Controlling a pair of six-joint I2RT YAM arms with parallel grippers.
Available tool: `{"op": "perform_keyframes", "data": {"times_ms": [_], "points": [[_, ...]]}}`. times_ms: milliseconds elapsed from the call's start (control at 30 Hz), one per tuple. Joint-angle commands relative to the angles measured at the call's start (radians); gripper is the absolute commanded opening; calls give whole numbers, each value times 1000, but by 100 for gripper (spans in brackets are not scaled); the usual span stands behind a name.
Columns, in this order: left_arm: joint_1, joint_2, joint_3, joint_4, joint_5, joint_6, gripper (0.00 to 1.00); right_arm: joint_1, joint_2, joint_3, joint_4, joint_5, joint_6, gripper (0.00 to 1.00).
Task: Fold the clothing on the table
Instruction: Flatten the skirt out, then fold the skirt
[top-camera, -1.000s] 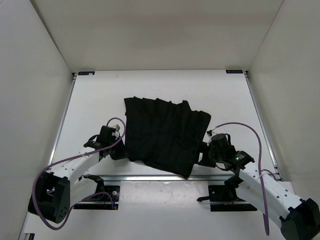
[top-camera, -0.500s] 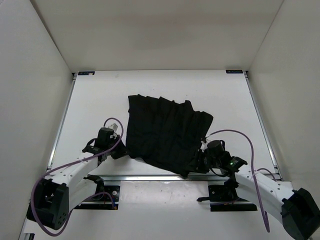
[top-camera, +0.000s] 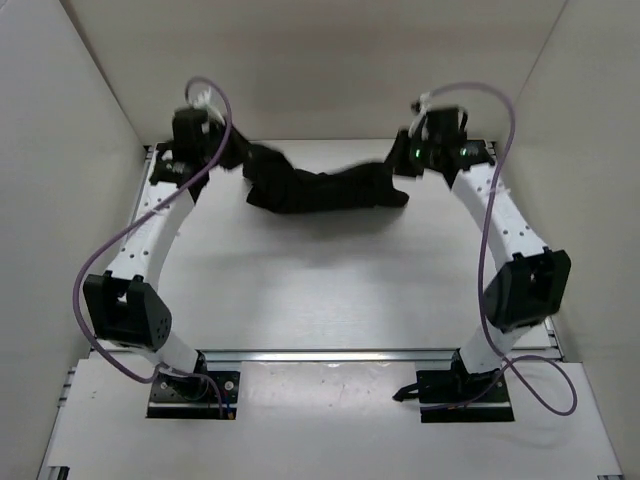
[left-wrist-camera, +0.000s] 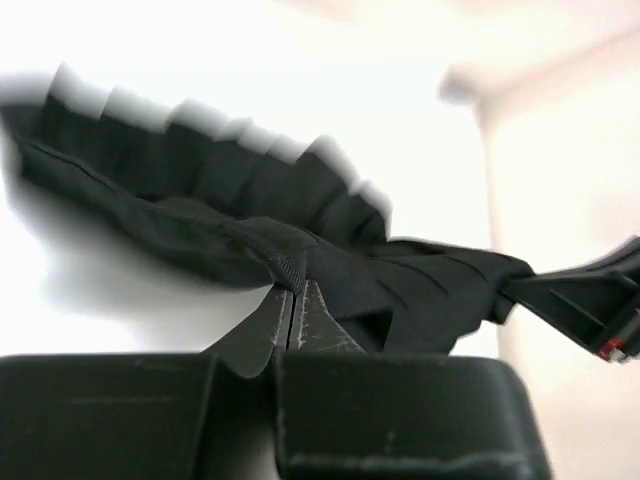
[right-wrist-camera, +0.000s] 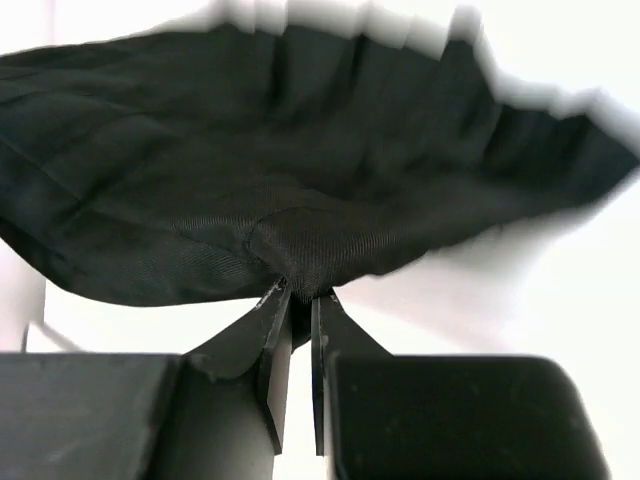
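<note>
The black pleated clothing (top-camera: 320, 190) hangs bunched between both arms, lifted over the far part of the white table (top-camera: 330, 280). My left gripper (top-camera: 243, 158) is shut on its left end; in the left wrist view the fabric (left-wrist-camera: 300, 230) is pinched at the gripper (left-wrist-camera: 296, 290). My right gripper (top-camera: 398, 165) is shut on the right end; in the right wrist view a fold of the clothing (right-wrist-camera: 300, 180) sits clamped in the gripper (right-wrist-camera: 298, 292). The garment sags in the middle.
White enclosure walls stand close behind and at both sides. Metal rails (top-camera: 330, 355) run along the table's near edge, with the two arm bases (top-camera: 190, 385) below them. Purple cables (top-camera: 215, 110) loop above both wrists.
Both grippers closed on the clothing's near corners at the front of the table, then rose and carried it to the far side. The garment went from lying flat to hanging bunched.
</note>
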Motion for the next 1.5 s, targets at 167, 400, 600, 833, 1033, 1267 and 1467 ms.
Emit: {"op": "perform_keyframes", "data": {"times_ms": [167,400,600,833,1033,1267,1467], "points": [[54,-213,-38,12,15,65,0,-55,-46,264,-94,31,-183,0],[5,-439,-662,140,7,18,0,-80,-212,-380,110,-84,-132,0],[-51,-533,-930,135,-8,-18,0,-75,-302,-682,159,-47,-4,0],[-153,-787,-1032,-68,-53,-94,0,-70,-467,-880,39,-42,44,0],[-149,-979,-930,-315,-74,-88,0,-33,-675,-873,-176,-13,31,0],[-167,-1059,-809,-504,-74,-64,0,-4,-818,-832,-429,-15,-42,0],[-115,-1026,-601,-638,-70,-3,0,-61,-909,-711,-640,13,-83,0]]}}
